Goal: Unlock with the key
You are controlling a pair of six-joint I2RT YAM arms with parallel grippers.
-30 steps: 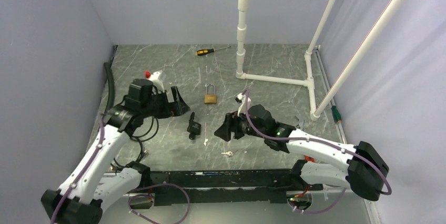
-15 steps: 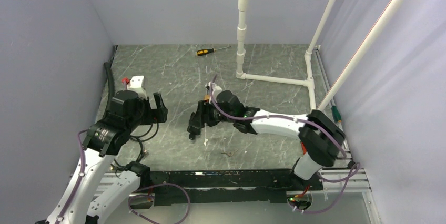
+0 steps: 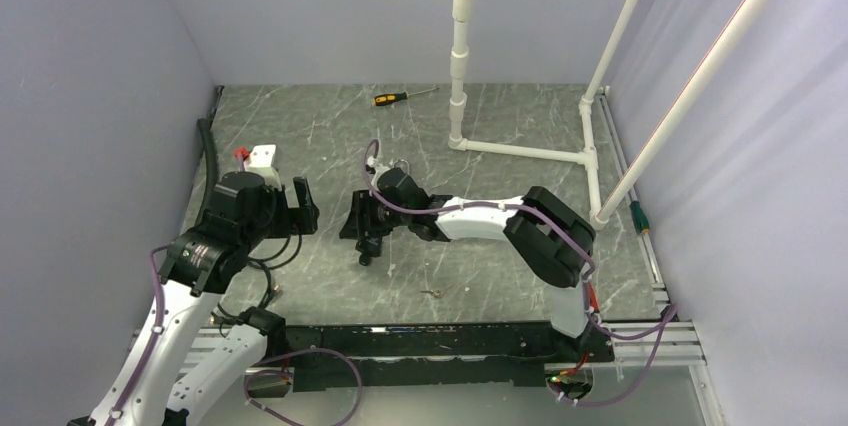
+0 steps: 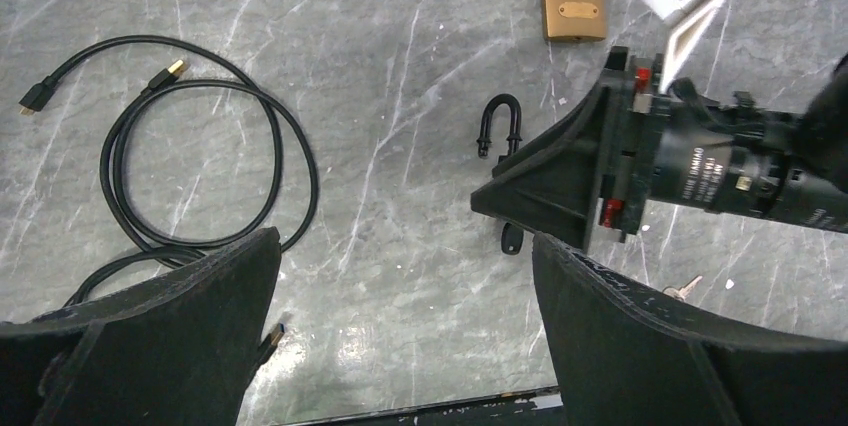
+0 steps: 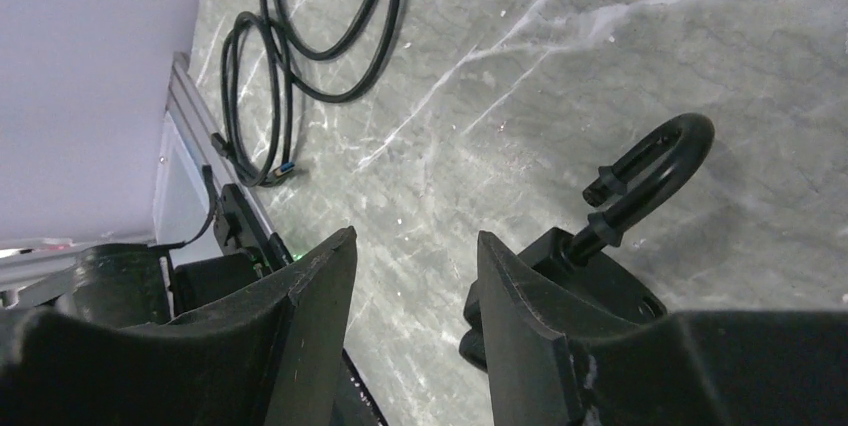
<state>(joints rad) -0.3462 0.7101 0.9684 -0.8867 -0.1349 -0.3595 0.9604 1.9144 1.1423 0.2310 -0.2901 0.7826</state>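
My right tool, partly open and empty, is swinging left from the key to the black padlock, probably bracing it first.

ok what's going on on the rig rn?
The right gripper is partly open and low over the black padlock, which lies flat on the table. In the wrist view the lock sits beside one finger, not between the two, so nothing is gripped. The left gripper is open and empty, hovering off to the side. The key lies on the table nearer the bases, untouched. A brass padlock lies further back. The black padlock's shackle is already open.
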